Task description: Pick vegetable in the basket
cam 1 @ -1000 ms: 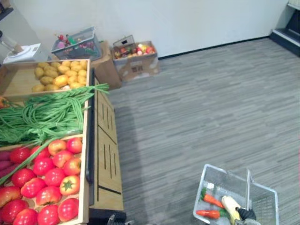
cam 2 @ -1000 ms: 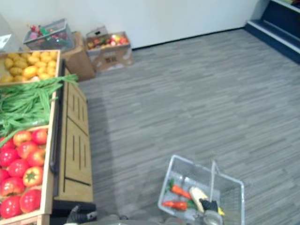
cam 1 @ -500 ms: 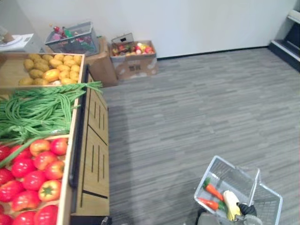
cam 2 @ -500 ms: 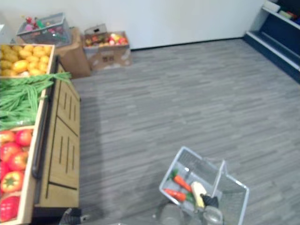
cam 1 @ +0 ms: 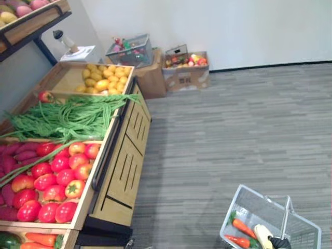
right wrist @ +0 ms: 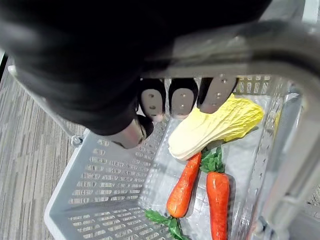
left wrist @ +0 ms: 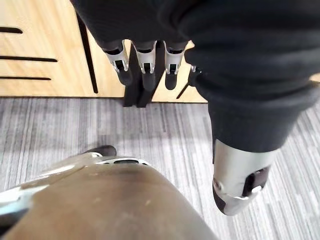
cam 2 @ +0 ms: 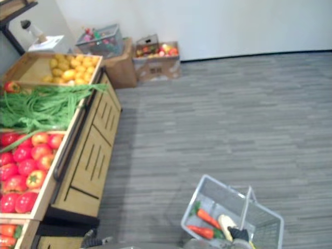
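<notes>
Right wrist view — carrots (right wrist: pixel 184 182) (orange); cabbage (right wrist: pixel 215 127)

The pale grey perforated plastic basket (right wrist: pixel 100 200) looks smooth with a faint sheen. The orange carrots (right wrist: pixel 185 182) inside the basket shine like moulded plastic. Under the basket, the grey striped floor (cam 1: pixel 233 129) looks matt and rough-woven. Well apart from the basket, the light wooden produce bench (cam 1: pixel 122 176) has a smooth matt finish.
</notes>
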